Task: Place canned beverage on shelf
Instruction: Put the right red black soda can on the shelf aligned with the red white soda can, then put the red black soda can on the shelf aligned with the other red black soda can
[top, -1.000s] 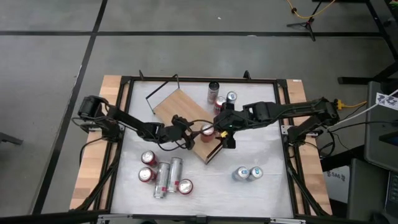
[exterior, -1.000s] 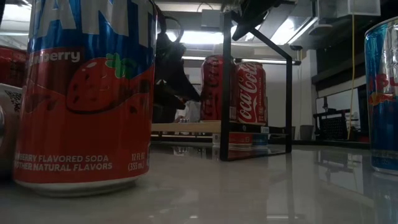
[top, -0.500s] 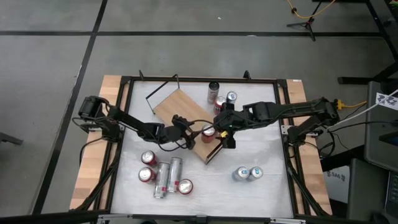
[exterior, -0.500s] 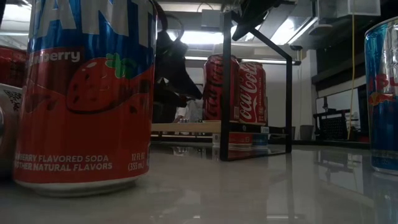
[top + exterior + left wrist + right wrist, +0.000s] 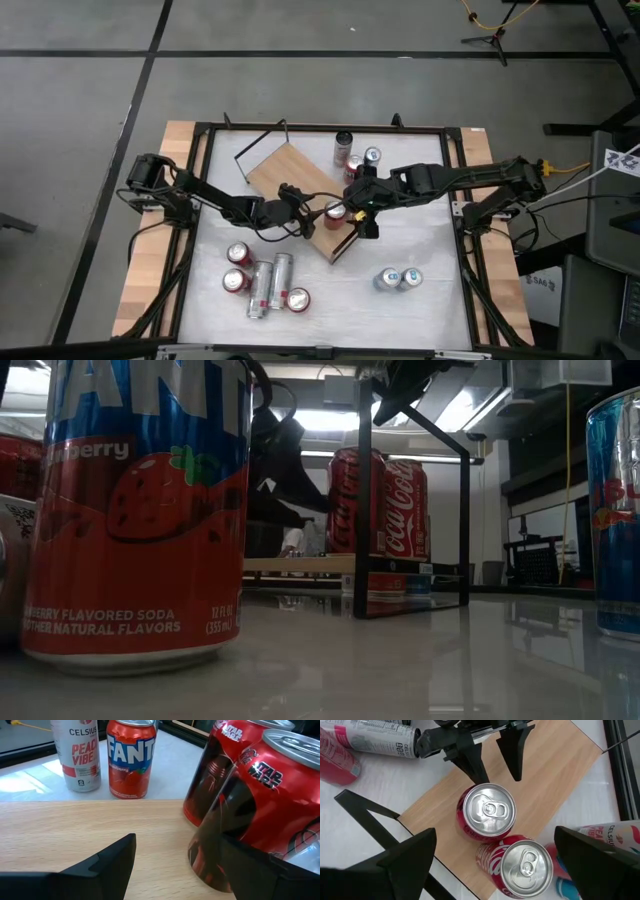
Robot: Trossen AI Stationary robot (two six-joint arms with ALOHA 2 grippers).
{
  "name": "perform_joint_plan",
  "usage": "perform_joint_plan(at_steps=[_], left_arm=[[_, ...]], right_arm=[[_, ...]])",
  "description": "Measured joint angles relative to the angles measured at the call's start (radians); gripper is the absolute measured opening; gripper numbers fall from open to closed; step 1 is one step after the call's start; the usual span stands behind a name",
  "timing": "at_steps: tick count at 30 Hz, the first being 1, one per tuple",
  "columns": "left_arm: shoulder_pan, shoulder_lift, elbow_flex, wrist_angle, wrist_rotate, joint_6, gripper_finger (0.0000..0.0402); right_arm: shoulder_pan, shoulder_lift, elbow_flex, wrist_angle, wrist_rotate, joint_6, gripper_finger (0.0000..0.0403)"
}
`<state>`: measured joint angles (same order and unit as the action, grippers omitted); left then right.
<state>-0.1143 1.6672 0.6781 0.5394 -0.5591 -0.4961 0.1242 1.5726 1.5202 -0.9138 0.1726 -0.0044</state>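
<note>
From above, my arms cover most of what matters. My left gripper [image 5: 494,765] lies low over the shelf [image 5: 285,170], its fingers spread and holding nothing. Its tips stop just short of the nearer cola can [image 5: 489,812]. In my left wrist view one finger [image 5: 250,865] overlaps that can, and I cannot tell whether it touches. My right gripper [image 5: 358,208] hangs above the same spot, fingers wide apart and empty.

The shelf is a flat, light-brown wooden board with thin black wire rails at its ends. It lies askew near the middle of the tabletop [image 5: 430,250]. The nearer cola can and a second cola can [image 5: 525,865] stand upright on it, touching or nearly so. They stand at the end that points toward the tabletop's front right corner. Both are red with silver tops.

In the low view a strawberry Fanta can [image 5: 140,510] fills the foreground and hides much of the board, and a blue can [image 5: 615,510] is cut off at the side. Beyond the board, toward the tabletop's back edge, stand a Celsius can [image 5: 80,750] and another Fanta can [image 5: 131,760].
</note>
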Motion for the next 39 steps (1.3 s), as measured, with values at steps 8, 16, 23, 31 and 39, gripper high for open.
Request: perform_joint_plan(at_steps=[8, 16, 23, 31, 39], left_arm=[[0.0, 0.0, 0.0, 0.039, 0.025, 0.0, 0.0276], [0.0, 0.0, 0.0, 0.05, 0.054, 0.0, 0.0276], [0.0, 0.0, 0.0, 0.06, 0.056, 0.001, 0.0276], [0.0, 0.0, 0.0, 0.061, 0.046, 0.012, 0.0276], [0.0, -0.089, 0.002, -0.041, 0.027, 0.122, 0.0276]], right_arm=[[0.0, 0.0, 0.0, 0.0, 0.0, 0.0, 0.0395], [0.0, 0.0, 0.0, 0.0, 0.0, 0.0, 0.0395], [0.0, 0.0, 0.0, 0.0, -0.001, 0.0, 0.0395], [0.0, 0.0, 0.0, 0.0, -0.001, 0.0, 0.0395], [0.0, 0.0, 0.0, -0.001, -0.004, 0.0, 0.0395]])
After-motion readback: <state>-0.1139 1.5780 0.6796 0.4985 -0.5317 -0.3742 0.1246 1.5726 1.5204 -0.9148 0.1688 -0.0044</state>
